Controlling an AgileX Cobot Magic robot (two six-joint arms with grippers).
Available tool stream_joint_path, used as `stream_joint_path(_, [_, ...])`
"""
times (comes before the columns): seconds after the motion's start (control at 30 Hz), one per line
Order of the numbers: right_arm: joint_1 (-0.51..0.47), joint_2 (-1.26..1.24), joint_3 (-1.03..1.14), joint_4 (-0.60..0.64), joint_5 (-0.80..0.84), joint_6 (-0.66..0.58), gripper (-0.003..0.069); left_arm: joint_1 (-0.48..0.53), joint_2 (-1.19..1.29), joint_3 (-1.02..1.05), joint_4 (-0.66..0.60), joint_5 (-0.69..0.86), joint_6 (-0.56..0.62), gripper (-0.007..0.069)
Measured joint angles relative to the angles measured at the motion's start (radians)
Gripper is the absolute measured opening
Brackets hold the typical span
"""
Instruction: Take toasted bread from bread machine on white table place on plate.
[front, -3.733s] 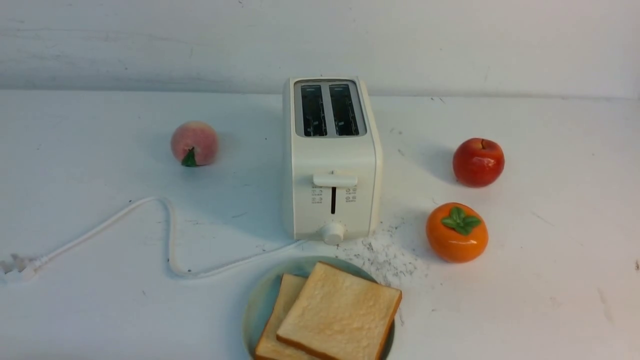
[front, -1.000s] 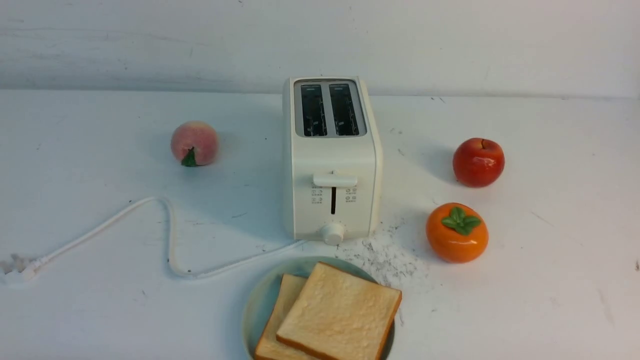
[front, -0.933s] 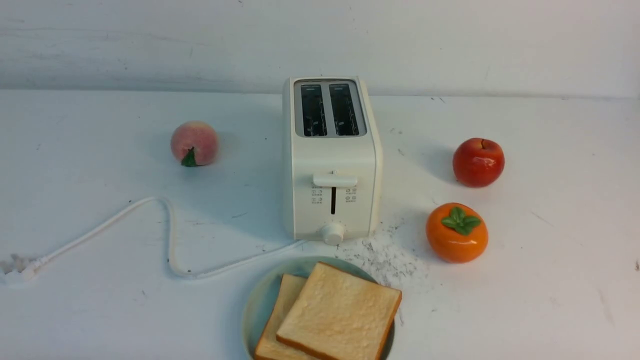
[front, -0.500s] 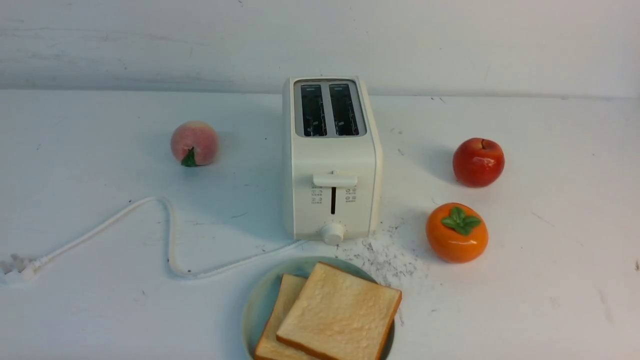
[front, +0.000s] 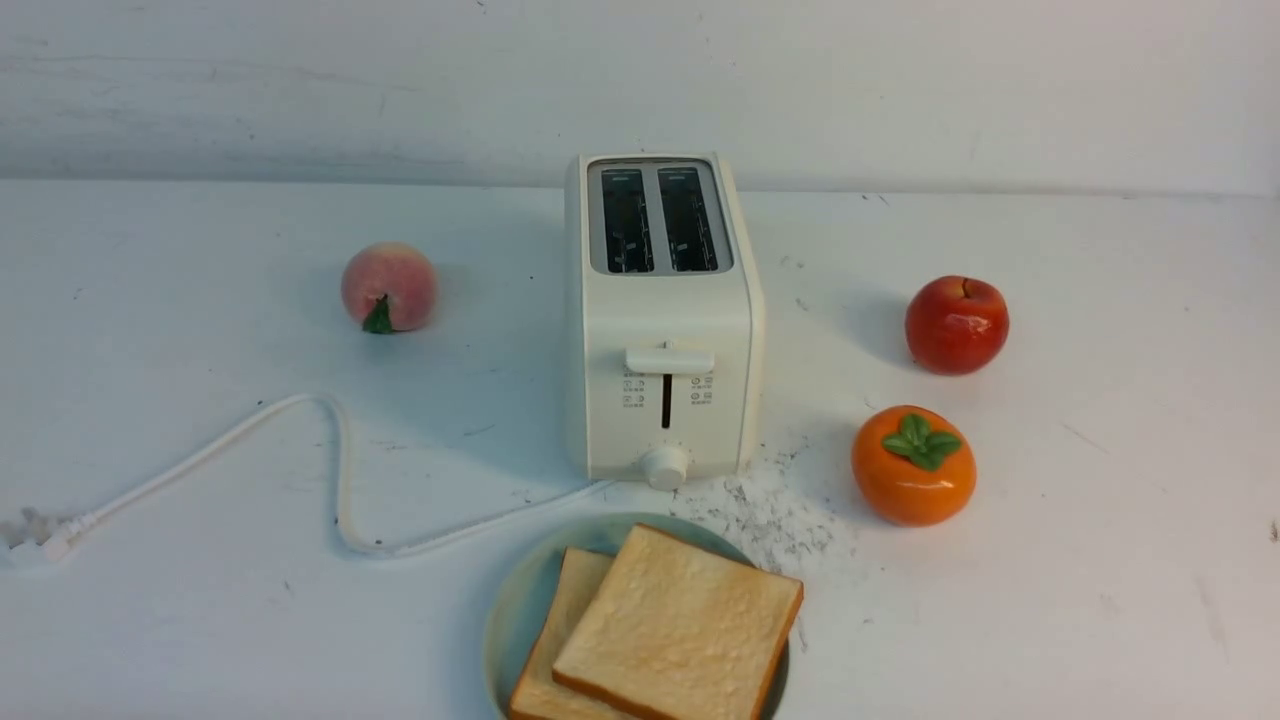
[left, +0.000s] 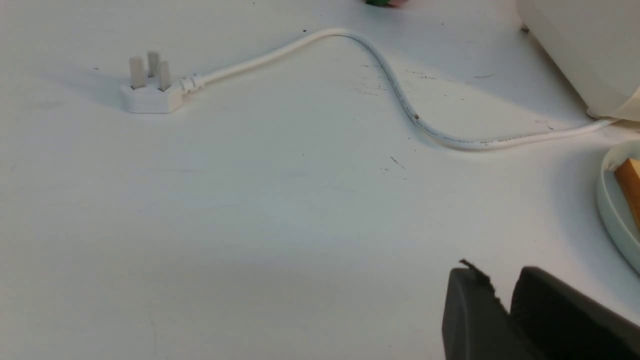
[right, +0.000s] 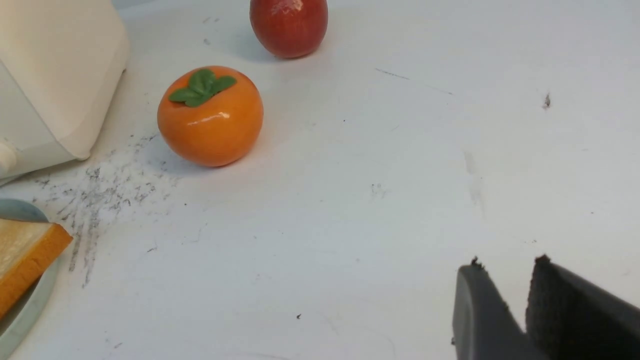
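1. White and scuffed, the white table (front: 1100, 620) carries grey smears and dark scratches, densest just beside the bread machine's front right corner; a pale wall rises behind its far edge.
2. The bread machine (front: 662, 330) stands at the table's middle, both slots empty, its white cord (front: 340, 470) looping toward the left edge and ending in a three-pin plug (left: 149, 87).
3. Both slices of toasted bread (front: 680, 630) lie overlapped on the plate (front: 520, 610) at the near edge.
4. A peach (front: 389, 286) sits toward the left side; an apple (front: 957, 324) and a persimmon (front: 913, 464) sit toward the right.
5. Small print on the cord and beside the lever is unreadable.
6. The left gripper (left: 502, 290) and right gripper (right: 505, 287) hang above bare table, jaws slightly parted, holding nothing.
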Motion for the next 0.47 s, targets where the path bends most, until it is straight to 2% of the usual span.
stream_joint_path(0.47, [0.0,0.0,0.0,0.0,0.0,0.0,0.0179,0.0,0.0,0.0,0.0,0.0,0.0,0.0127])
